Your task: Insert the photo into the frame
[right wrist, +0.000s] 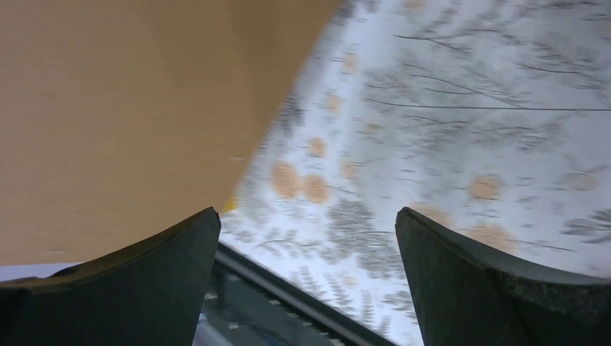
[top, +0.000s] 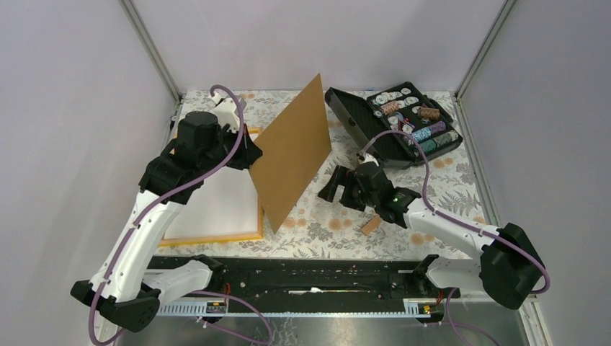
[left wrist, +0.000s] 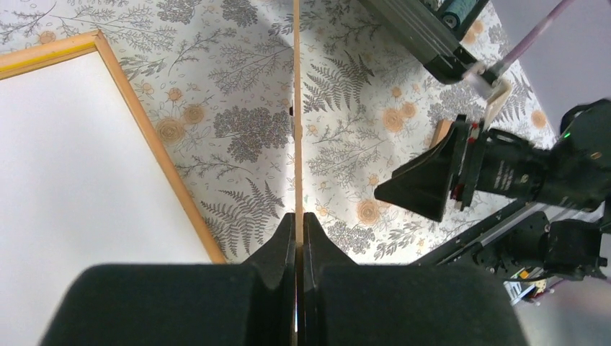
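Observation:
The orange-yellow frame (top: 209, 237) lies flat at the left of the table. A plain white sheet (top: 216, 198) fills it; no building print shows, and I cannot tell if this is the photo's back. My left gripper (top: 252, 155) is shut on one edge of the brown backing board (top: 292, 151) and holds it upright, tilted, beside the frame's right side. The left wrist view shows the board edge-on (left wrist: 296, 108) between my shut fingers (left wrist: 284, 241), with the frame border (left wrist: 155, 151) to the left. My right gripper (top: 335, 189) is open and empty, right of the board (right wrist: 130, 108).
An open black case of chips (top: 403, 122) sits at the back right. A small brown block (top: 370, 225) lies on the floral cloth under my right arm. The black rail (top: 310, 277) runs along the near edge. Grey walls close in both sides.

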Controlling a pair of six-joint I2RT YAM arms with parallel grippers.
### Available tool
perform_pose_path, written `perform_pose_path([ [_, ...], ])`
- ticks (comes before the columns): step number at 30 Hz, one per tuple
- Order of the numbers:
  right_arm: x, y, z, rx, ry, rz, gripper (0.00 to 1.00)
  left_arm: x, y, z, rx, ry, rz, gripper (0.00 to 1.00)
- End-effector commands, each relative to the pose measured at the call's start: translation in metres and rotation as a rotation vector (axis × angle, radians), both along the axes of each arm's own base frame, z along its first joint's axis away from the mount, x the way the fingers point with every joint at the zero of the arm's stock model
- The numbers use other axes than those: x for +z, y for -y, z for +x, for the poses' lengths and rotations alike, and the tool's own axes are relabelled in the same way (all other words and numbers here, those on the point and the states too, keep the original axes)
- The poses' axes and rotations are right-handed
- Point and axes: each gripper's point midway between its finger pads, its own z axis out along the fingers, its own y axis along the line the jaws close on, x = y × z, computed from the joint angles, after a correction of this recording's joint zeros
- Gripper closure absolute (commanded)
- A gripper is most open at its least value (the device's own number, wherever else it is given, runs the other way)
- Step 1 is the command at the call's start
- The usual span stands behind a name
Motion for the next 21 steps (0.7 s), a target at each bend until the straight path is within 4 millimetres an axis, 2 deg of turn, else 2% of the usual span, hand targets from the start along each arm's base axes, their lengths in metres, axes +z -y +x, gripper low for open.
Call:
perform_pose_path([
  [1,0.073,-0.040,0.011,-0.056,-0.023,0.233,0.00,0.023,0.004,-0.005,-0.048,0.124,-0.006,1.00],
  [4,0.102,-0.045,0.031,-0.166,-0.034,0.283,0.00,0.017,0.003,-0.007,-0.038,0.141,0.028,1.00],
  [10,0.154,-0.038,0.073,-0.399,-0.042,0.220,0.00,0.033,-0.004,-0.013,-0.018,0.245,0.113,1.00],
  [15,0.201,-0.041,0.100,-0.502,0.014,0.204,0.00,0.023,-0.006,-0.018,-0.024,0.246,0.140,1.00],
  [18,0.223,-0.052,0.110,-0.510,0.056,0.193,0.03,0.017,-0.002,-0.020,-0.044,0.248,0.136,1.00],
  [21,0.227,-0.059,0.117,-0.530,0.078,0.102,0.04,0.016,0.001,-0.022,-0.061,0.260,0.122,1.00],
])
